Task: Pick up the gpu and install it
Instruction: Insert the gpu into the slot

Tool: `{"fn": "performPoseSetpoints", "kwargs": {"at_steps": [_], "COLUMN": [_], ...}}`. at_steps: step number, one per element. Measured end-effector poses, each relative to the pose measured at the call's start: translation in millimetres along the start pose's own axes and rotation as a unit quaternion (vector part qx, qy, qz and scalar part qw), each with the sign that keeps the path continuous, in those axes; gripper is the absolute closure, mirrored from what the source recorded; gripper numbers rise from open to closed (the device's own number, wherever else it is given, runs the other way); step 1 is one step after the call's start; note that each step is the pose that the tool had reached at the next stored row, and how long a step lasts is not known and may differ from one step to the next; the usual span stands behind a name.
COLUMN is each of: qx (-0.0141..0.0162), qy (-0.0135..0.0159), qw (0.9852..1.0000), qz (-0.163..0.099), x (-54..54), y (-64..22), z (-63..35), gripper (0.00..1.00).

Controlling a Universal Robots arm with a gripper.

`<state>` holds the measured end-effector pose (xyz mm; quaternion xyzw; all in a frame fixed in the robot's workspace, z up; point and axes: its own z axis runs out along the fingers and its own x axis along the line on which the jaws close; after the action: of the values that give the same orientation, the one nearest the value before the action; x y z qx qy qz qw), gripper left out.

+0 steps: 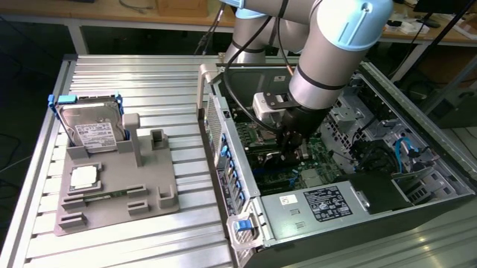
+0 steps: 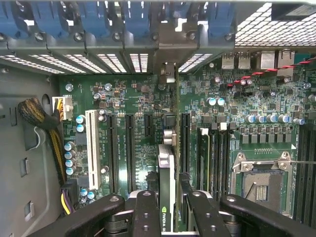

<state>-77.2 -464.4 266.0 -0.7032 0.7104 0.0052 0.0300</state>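
One wide tabletop [image 1: 134,72] of ribbed silvery aluminium carries the things in front, and the largest thing on it is a dark metal computer case [image 1: 216,128] lying on its side with the open side up, towards the exterior view's right. Over it reaches the grey robot arm [image 1: 335,50] with pale blue joint caps, bending down into the case. Inside lies the green motherboard [image 2: 143,98] with its row of long black slots and one white slot [image 2: 92,148]. On the exterior view's left, well apart from the case, sits a grey moulded holder [image 1: 149,184]; in it a silver hard drive [image 1: 89,131] with a white label and blue frame stands tilted, and a small narrow green memory stick [image 1: 100,195] lies flat near its front. The black hand [image 1: 292,142] is down inside the case, its fingers [image 2: 146,212] clamped on the gpu [image 2: 166,168], a thin card seen edge-on in the wrist view. The gpu stands upright over the slots, its metal end pointing at the rear bracket openings; whether it touches a slot we cannot tell.
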Motion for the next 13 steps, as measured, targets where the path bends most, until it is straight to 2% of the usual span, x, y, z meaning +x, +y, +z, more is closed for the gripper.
{"fn": "performPoseSetpoints", "kwargs": {"at_steps": [13], "qx": [0.0000], "qy": [-0.0007], "qw": [1.0000], "qz": [0.000], "x": [0.1], "y": [2.1], "z": [0.4], "gripper": [0.73]}}
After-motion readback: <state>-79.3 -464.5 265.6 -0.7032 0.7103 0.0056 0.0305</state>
